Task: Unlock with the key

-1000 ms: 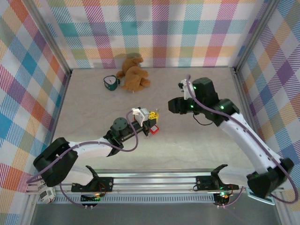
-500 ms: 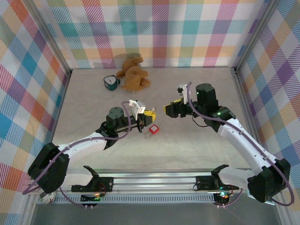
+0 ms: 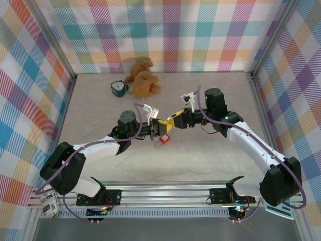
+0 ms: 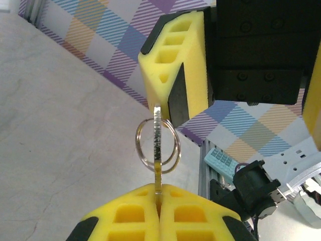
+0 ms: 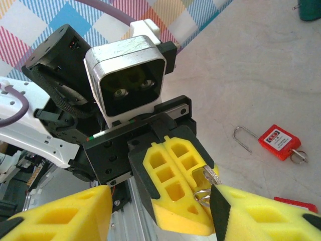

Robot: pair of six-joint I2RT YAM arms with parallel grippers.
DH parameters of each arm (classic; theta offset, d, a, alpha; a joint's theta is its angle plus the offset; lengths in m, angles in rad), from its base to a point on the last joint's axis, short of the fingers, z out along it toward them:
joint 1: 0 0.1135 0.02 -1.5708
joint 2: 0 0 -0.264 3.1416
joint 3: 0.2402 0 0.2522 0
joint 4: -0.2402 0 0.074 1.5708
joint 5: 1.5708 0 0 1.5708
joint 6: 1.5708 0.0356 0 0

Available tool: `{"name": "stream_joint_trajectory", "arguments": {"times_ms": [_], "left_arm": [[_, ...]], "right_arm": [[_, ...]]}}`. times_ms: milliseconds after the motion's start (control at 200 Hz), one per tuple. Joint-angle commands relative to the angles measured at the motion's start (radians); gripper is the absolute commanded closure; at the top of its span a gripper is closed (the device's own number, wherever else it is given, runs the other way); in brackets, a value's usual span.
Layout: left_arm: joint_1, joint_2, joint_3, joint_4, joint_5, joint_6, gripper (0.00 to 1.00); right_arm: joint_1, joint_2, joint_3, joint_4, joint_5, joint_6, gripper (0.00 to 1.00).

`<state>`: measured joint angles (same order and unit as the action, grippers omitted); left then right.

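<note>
While the two arms meet tip to tip over the middle of the table [image 3: 215, 155], the left gripper [image 4: 159, 196] has its yellow fingers clamped tight on the key [image 4: 158, 135]. So that's where the key is: up off the table, pinched by one end, with the thin pale blade sticking out toward the other arm. A double wire key ring [image 4: 176, 146] hangs through it.

The right gripper [image 3: 174, 120] is spread wide and isn't closed on anything as far as I can see. One of its yellow fingers [image 4: 175, 65] sits right at the free end of the key, touching or a hair off, can't tell. The other is well off to the side. From its own wrist camera, the two fingers sit either side of the left one's fingertips.

Just near of the grippers, a small red padlock [image 5: 277, 141] lies flat on the table, with its wire shackle [image 5: 242, 138] sticking out one end. There's a white label on its face, but the print is too small to read.

Far back and left of centre sits a brown teddy bear [image 3: 143, 79], with a small teal thing [image 3: 118, 88] just to its left. No writing I can make out on either.
</note>
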<state>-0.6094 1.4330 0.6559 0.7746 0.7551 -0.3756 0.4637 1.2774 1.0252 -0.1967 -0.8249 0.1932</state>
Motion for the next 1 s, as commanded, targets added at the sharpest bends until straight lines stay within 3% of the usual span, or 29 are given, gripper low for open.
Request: {"name": "stream_joint_trajectory", "arguments": {"times_ms": [0,310,510,680,885,990], "left_arm": [[0.012,0.005,0.037,0.091,0.051,-0.034,1.00],[0.011,0.009,0.037,0.072,0.075,-0.030,1.00],[0.011,-0.013,0.033,-0.012,0.056,0.034,1.00],[0.011,-0.011,0.037,-0.017,0.065,0.036,1.00],[0.011,-0.007,0.041,-0.009,0.075,0.019,1.00],[0.011,-0.004,0.043,-0.003,0.084,0.007,1.00]], "right_arm": [[-0.003,0.015,0.021,0.024,-0.049,-0.016,0.47],[-0.007,0.025,0.038,-0.044,0.074,-0.064,0.47],[-0.015,-0.046,0.044,-0.111,0.361,-0.074,0.39],[-0.013,-0.016,0.038,-0.101,0.240,-0.064,0.36],[-0.013,0.020,0.041,-0.038,0.051,-0.050,0.40],[-0.010,0.042,0.040,-0.031,0.021,-0.066,0.44]]}}
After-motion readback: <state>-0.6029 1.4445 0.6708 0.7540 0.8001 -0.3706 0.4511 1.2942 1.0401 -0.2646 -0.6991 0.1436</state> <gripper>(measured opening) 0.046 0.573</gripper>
